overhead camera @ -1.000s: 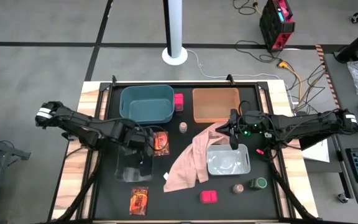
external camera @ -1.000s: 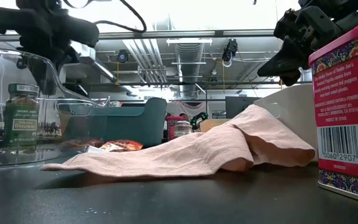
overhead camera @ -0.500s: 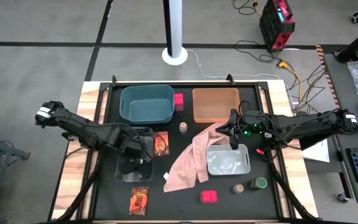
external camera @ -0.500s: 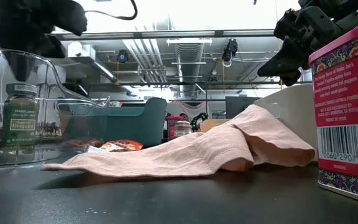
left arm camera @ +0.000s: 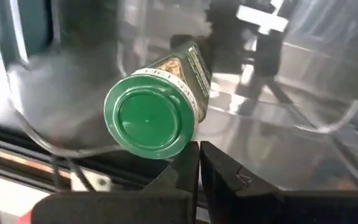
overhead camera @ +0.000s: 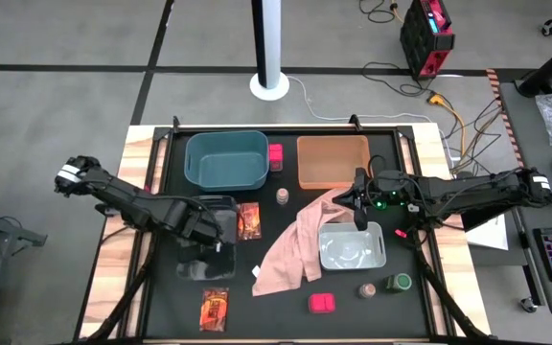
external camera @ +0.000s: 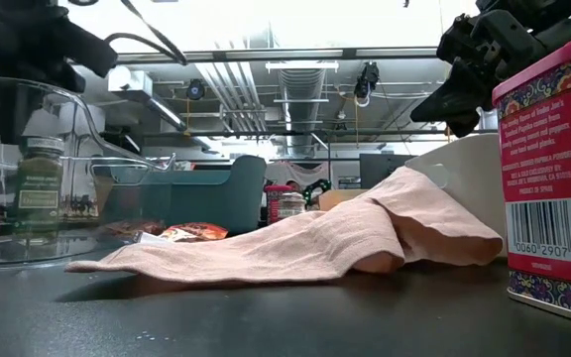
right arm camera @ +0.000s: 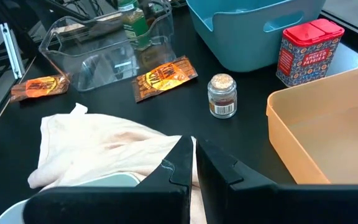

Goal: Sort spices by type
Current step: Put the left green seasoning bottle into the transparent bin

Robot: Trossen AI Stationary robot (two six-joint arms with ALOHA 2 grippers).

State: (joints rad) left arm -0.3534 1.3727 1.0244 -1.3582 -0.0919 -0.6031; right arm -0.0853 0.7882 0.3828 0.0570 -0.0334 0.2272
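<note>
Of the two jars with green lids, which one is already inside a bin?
The green-lidded jar in the clear bin, below the left arm. The other green-lidded jar stands on the bare table beside the grey bin.

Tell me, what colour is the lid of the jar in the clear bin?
Green lid; the left wrist view shows it best.

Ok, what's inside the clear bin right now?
One green-lidded jar stands in the clear bin. From above the left arm covers part of the bin, so anything beneath it can't be seen.

Bright overhead light, blurred left-wrist close-up
</note>
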